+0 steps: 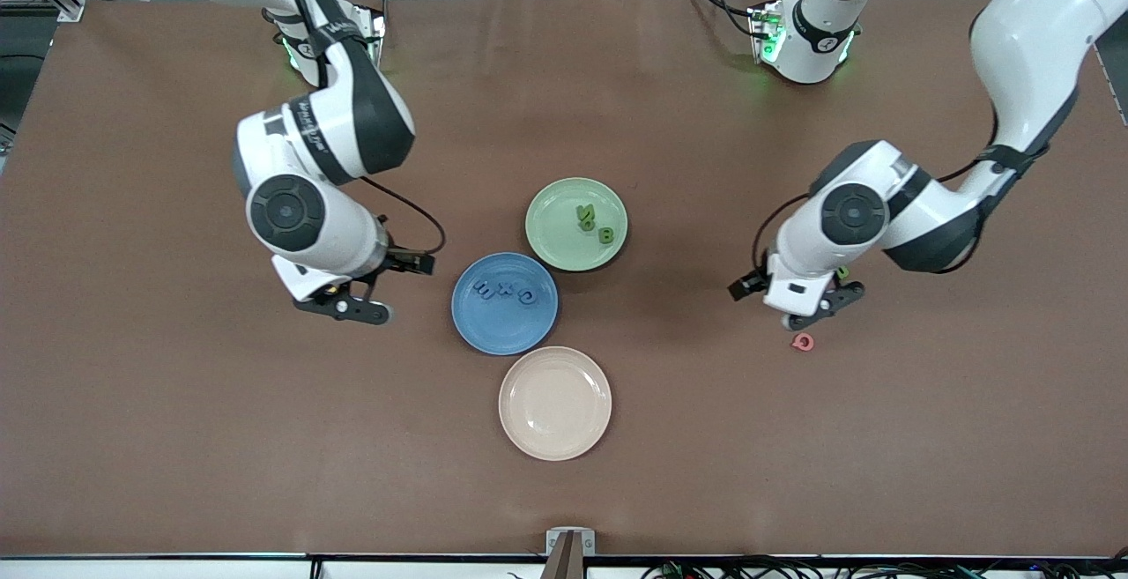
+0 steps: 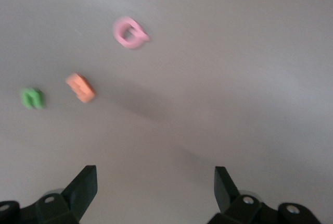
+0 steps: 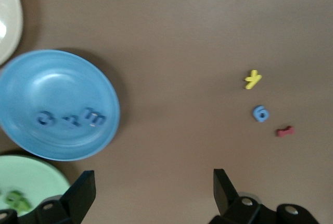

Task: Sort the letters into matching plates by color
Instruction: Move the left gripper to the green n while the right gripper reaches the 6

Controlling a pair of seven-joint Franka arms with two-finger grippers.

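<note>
The blue plate (image 1: 504, 332) (image 3: 31, 73) carries three blue letters (image 1: 504, 290) (image 3: 70, 117). Touching it, farther from the front camera, the pale green plate (image 1: 555, 209) (image 3: 31, 179) holds green letters (image 1: 596, 225) (image 3: 14, 198). A loose blue letter (image 3: 260, 113) lies on the table under my right arm and is hidden in the front view. A loose green letter (image 1: 842, 272) (image 2: 32, 98) lies beside my left gripper (image 1: 824, 308) (image 2: 156, 182), which hangs open and empty over bare table. My right gripper (image 1: 345, 308) (image 3: 154, 187) is open and empty beside the blue plate.
A beige plate (image 1: 555, 438) (image 3: 6, 21) sits nearer the front camera than the blue one. A pink letter (image 1: 802, 342) (image 2: 130, 32) and an orange letter (image 2: 81, 87) lie by the left gripper. A yellow letter (image 3: 253, 79) and a red letter (image 3: 284, 131) flank the loose blue one.
</note>
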